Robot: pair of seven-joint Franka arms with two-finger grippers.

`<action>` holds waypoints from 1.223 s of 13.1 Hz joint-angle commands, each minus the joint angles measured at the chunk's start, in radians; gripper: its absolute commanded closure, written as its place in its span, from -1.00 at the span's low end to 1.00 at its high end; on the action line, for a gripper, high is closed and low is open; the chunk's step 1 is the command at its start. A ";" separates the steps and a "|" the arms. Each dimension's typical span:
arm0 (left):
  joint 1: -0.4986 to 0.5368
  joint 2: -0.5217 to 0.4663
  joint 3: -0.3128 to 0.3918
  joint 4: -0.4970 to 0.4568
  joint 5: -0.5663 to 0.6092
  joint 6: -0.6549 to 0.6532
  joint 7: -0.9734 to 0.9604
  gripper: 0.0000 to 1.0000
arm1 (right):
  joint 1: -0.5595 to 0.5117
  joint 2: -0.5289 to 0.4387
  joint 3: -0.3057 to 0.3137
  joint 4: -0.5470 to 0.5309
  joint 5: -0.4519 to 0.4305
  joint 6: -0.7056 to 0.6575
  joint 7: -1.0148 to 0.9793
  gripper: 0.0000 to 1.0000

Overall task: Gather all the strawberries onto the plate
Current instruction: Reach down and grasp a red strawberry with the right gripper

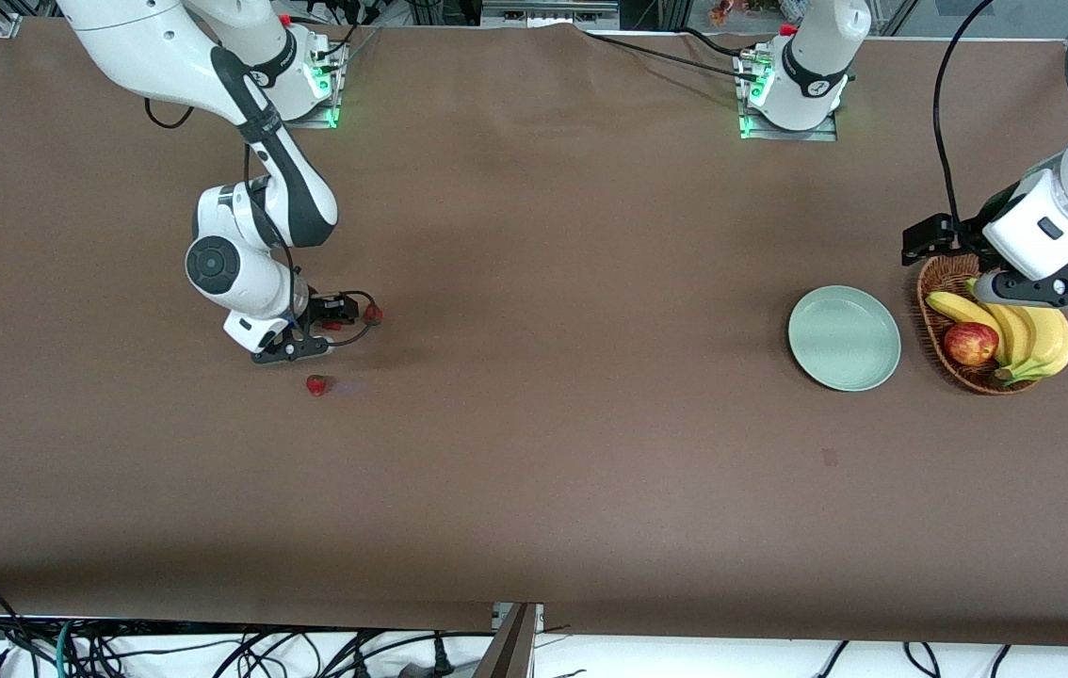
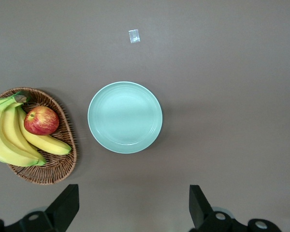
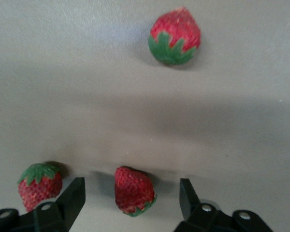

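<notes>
Brown cloth covers the table (image 1: 534,471), and at the right arm's end of it the right end effector (image 1: 306,341) sits low at the surface among the strawberries. Its wrist view shows the two black fingers (image 3: 72,195) parted, with one strawberry (image 3: 133,190) lying on the cloth between them; neither finger touches the berry. A second strawberry (image 3: 39,184) lies just outside one finger, close beside it. The third strawberry (image 1: 316,384) lies apart from these two, nearer to the front camera than the end effector.

Well apart from the berries, toward the left arm's end of the table, the pale mint-green plate (image 1: 844,338) lies flat with nothing in it. Just beside it, farther toward that end, stands a brown wicker basket (image 1: 931,292) holding a bunch of bananas (image 1: 1024,334) and a red apple (image 1: 971,344). The left end effector (image 2: 134,208) hangs high over bare table, its fingers spread wide with nothing between them; this arm waits.
</notes>
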 commanded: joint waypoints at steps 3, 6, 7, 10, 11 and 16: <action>-0.006 0.007 0.009 0.023 -0.030 -0.005 0.011 -1.00 | -0.004 -0.007 0.008 -0.027 0.020 0.029 0.006 0.38; -0.006 0.007 0.009 0.023 -0.030 -0.005 0.011 -1.00 | -0.004 -0.015 0.009 -0.023 0.020 0.020 0.004 0.69; -0.006 0.007 0.009 0.023 -0.030 -0.005 0.011 -1.00 | -0.004 -0.019 0.012 -0.020 0.020 0.013 0.011 0.69; -0.008 0.007 0.009 0.023 -0.030 -0.005 0.011 -1.00 | -0.004 -0.047 0.081 0.082 0.018 -0.128 0.159 0.69; -0.008 0.007 0.009 0.023 -0.030 -0.005 0.011 -1.00 | -0.004 -0.047 0.110 0.149 0.018 -0.212 0.225 0.69; -0.008 0.007 0.009 0.023 -0.030 -0.005 0.011 -1.00 | 0.121 0.048 0.203 0.421 0.020 -0.307 0.606 0.67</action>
